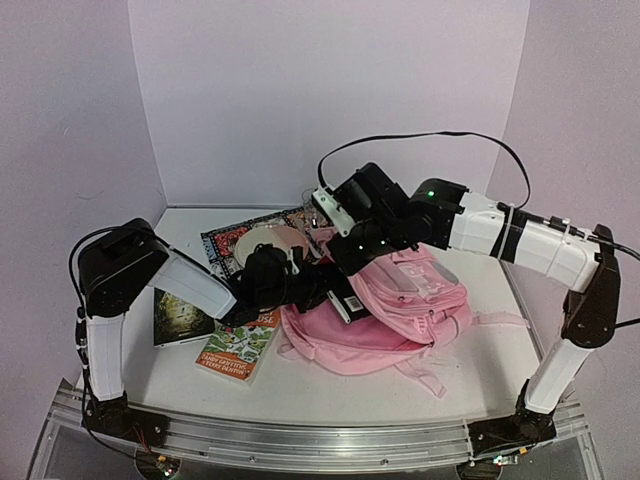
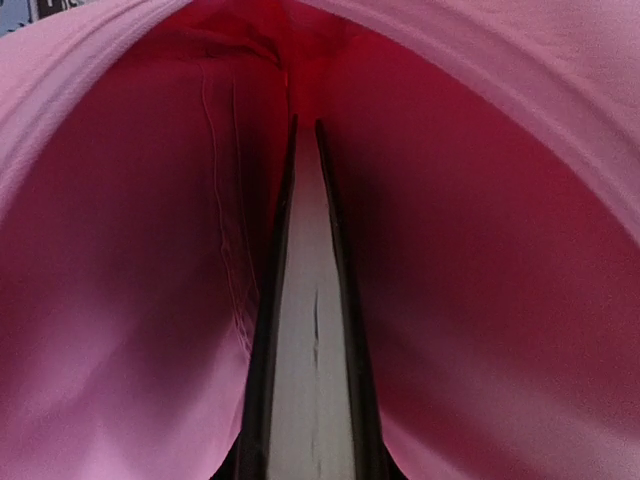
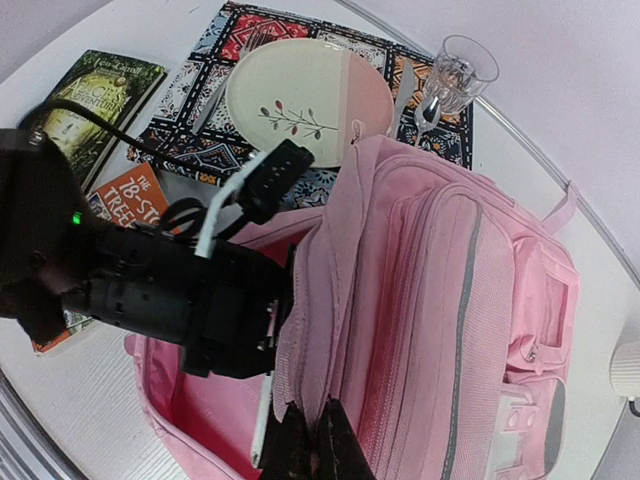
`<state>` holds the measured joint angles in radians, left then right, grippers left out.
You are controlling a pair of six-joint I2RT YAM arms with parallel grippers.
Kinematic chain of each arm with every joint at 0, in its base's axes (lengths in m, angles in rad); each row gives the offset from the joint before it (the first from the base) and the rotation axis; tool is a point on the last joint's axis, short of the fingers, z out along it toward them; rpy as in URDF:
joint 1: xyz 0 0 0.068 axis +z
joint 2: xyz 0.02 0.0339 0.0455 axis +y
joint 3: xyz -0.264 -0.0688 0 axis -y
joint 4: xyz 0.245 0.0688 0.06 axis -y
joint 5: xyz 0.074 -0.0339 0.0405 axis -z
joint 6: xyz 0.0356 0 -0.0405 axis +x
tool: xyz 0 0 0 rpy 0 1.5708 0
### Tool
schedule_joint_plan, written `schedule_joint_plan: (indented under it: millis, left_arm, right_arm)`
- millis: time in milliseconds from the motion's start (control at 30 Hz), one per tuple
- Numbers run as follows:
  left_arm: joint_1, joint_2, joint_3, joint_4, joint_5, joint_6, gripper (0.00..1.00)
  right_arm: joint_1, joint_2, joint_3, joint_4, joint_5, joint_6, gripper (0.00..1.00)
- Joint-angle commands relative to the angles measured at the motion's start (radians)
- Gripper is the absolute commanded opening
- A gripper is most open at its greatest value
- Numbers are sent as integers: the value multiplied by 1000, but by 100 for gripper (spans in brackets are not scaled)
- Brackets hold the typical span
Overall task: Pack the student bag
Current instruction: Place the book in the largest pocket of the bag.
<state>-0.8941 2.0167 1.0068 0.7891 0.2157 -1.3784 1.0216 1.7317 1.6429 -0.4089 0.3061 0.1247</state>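
Lying right of centre on the white table [image 1: 330, 400], the student bag [image 1: 405, 315] is a soft pink backpack with its front facing up. Grey-edged zip lines run down its pockets, a small pale patch sits on the front pocket, and straps trail toward the near edge and out to the right. Its main compartment gapes on the side toward the left arm, showing deep pink lining. The right gripper [image 3: 312, 447] is clenched on the fabric rim of that opening and holds it raised, so the mouth stands as a tall arch. The left gripper [image 1: 315, 290] reaches into the mouth, grasping a dark-covered book [image 2: 312, 400]. From the left wrist this book is seen edge-on, pale pages between black covers, with lining curving close on both sides and meeting just past its far end. The bag's far end lies over one edge of a patterned placemat [image 3: 250, 40] that carries a plate [image 3: 305, 100] and a stemmed glass [image 3: 456, 70]. A green book [image 1: 180, 315] and an orange book [image 1: 237, 352] lie left of the bag, beneath the left arm. Bare tabletop shows between the bag and the near rail [image 1: 320, 435] and to the bag's right. Pale walls [image 1: 330, 90] close the back and both sides.
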Motion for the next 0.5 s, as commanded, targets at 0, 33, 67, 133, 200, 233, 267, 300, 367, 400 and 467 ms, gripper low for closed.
schedule_joint_plan:
  millis: [0,33,67,133,200,233,267,300,367,400,467]
  left_arm:
    - [-28,58,133,220,-59,35,3]
    - [-37,70,146,219,-71,52,7]
    - [-45,87,156,217,-82,72,11]
    - [-56,107,171,198,-101,108,21]
    - [-62,119,182,155,-116,148,32]
    - [-66,120,191,111,-126,178,37]
    - [-73,118,204,64,-137,223,43]
    - [-82,113,214,12,-154,264,47]
    - [-98,98,223,-56,-190,323,53]
    - [-102,89,220,-81,-204,339,56]
    - [-107,76,210,-115,-225,359,62]
  right_arm:
    - [3,-81,-10,93,-1,0,0]
    - [3,-82,-18,96,0,0,0]
    - [3,-84,-25,96,0,0,0]
    - [2,-88,-39,98,-2,1,0]
    - [3,-94,-51,100,8,0,0]
    - [2,-97,-58,100,14,-1,0]
    - [3,-101,-66,100,20,-5,0]
    - [2,-104,-73,100,25,-7,0]
    - [1,-110,-85,101,26,-8,0]
    - [0,-113,-90,102,25,-8,0]
    - [-3,-119,-101,102,29,-7,0]
